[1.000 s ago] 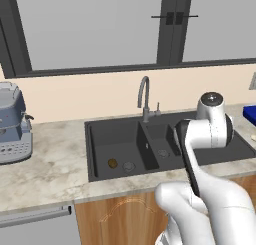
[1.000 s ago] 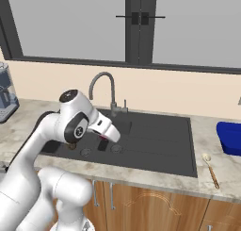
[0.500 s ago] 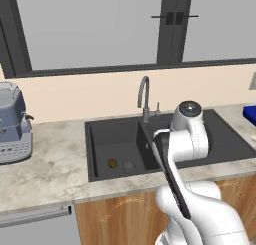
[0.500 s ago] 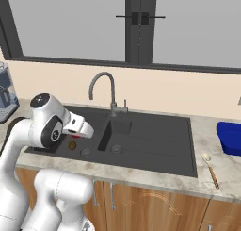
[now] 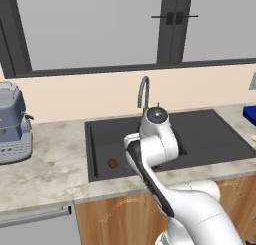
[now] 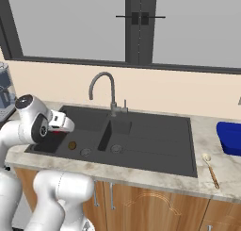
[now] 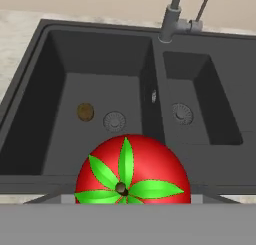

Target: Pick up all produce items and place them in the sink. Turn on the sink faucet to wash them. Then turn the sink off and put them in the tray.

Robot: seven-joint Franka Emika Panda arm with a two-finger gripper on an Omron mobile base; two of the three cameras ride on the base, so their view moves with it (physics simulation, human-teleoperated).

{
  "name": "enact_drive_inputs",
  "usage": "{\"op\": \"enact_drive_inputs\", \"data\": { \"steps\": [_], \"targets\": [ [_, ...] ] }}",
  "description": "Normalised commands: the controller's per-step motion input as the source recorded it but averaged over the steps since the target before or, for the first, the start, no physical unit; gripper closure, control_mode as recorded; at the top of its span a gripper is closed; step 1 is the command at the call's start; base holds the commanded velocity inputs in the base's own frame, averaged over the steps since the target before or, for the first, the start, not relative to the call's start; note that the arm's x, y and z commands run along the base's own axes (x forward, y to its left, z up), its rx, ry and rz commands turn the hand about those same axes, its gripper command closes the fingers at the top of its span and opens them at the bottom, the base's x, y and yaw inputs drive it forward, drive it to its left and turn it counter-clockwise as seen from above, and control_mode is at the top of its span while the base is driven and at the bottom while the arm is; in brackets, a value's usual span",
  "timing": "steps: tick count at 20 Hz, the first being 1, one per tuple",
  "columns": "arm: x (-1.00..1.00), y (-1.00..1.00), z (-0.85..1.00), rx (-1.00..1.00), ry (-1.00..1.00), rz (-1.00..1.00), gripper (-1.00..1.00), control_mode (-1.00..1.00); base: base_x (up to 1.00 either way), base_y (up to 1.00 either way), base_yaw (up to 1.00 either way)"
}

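Observation:
The red produce item [image 7: 132,171], with a green star-shaped top, sits very close in the hand view, above the near rim of the black sink [image 7: 100,64]. My gripper [image 6: 62,124] is shut on it over the left basin's front rim, with a bit of red [image 6: 56,130] showing under the hand. On the left basin's floor lies the brown produce item [image 7: 85,111] [image 6: 72,145] [image 5: 113,163], beside the round drain [image 7: 114,121]. Behind the divider between the basins rises the grey sink faucet [image 6: 101,82] [image 5: 144,92] [image 7: 172,16], with its lever post [image 7: 201,11]. No water is running.
A blue tray [image 6: 229,138] [image 5: 250,114] stands on the counter right of the sink, with a wooden spoon [image 6: 210,168] in front of it. At the far left stands a grey coffee machine [image 5: 12,124]. A window runs along the back wall.
The arm has swung left across the sink with the red item in its grip, from over the middle to the left basin's front rim. The brown item has not moved.

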Motion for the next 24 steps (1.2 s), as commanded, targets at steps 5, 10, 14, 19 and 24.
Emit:
{"op": "enact_drive_inputs", "data": {
  "steps": [5, 10, 14, 19, 24],
  "targets": [
    [0.83, 0.17, 0.00, 0.00, 0.10, 0.03, 1.00, -1.00, 0.00, 0.00, 0.00],
    [0.71, 0.05, -0.02, 0.00, 0.16, 0.00, 1.00, -1.00, 0.00, 0.00, 0.00],
    [0.63, 0.31, -0.31, 0.00, 0.22, 0.00, 1.00, -1.00, 0.00, 0.00, 0.00],
    [0.51, 0.08, -0.53, 0.00, 0.12, 0.00, 1.00, -1.00, 0.00, 0.00, 0.00],
    [0.32, 0.00, -0.70, 0.00, 0.01, 0.00, 1.00, -1.00, 0.00, 0.00, 0.00]
  ]
}}
